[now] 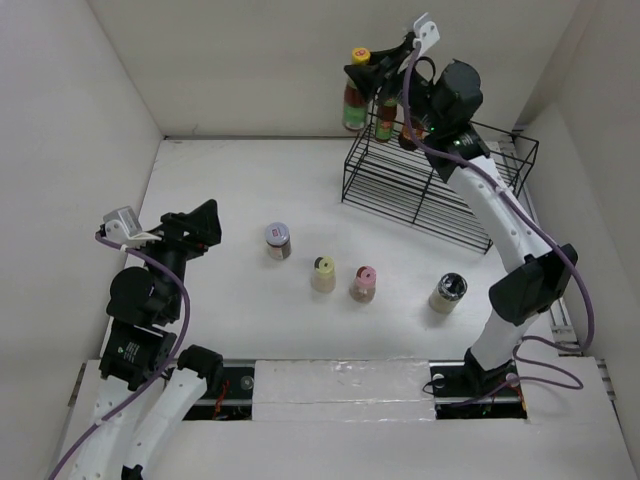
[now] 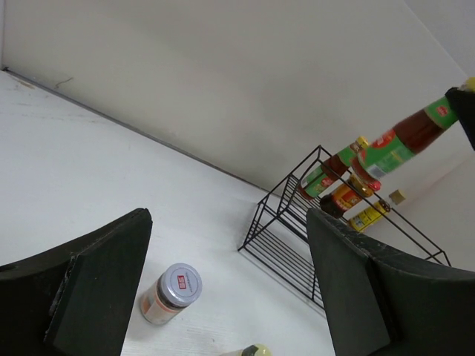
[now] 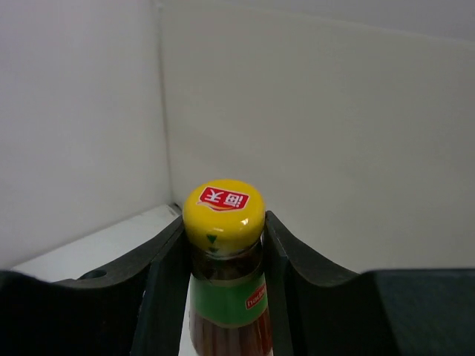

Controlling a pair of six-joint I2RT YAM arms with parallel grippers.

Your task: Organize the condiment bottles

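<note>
My right gripper (image 1: pixel 368 68) is shut on the neck of a yellow-capped slim sauce bottle (image 1: pixel 354 102) with a green label. It holds the bottle upright in the air at the far left corner of the black wire rack (image 1: pixel 440 190). In the right wrist view the fingers (image 3: pixel 167 274) clamp just under the cap (image 3: pixel 225 211). Three bottles (image 1: pixel 386 122) stand on the rack's upper tier. On the table stand a silver-lidded jar (image 1: pixel 278 240), a cream shaker (image 1: pixel 323 274), a pink-capped shaker (image 1: pixel 364 284) and a dark-topped shaker (image 1: pixel 447 292). My left gripper (image 1: pixel 196 232) is open and empty, left of the silver-lidded jar (image 2: pixel 172 293).
White walls enclose the table at the back and both sides. The rack (image 2: pixel 297 245) stands at the back right, near the right wall. The left wrist view shows three bottles (image 2: pixel 349 194) on the rack behind the held bottle (image 2: pixel 401 144).
</note>
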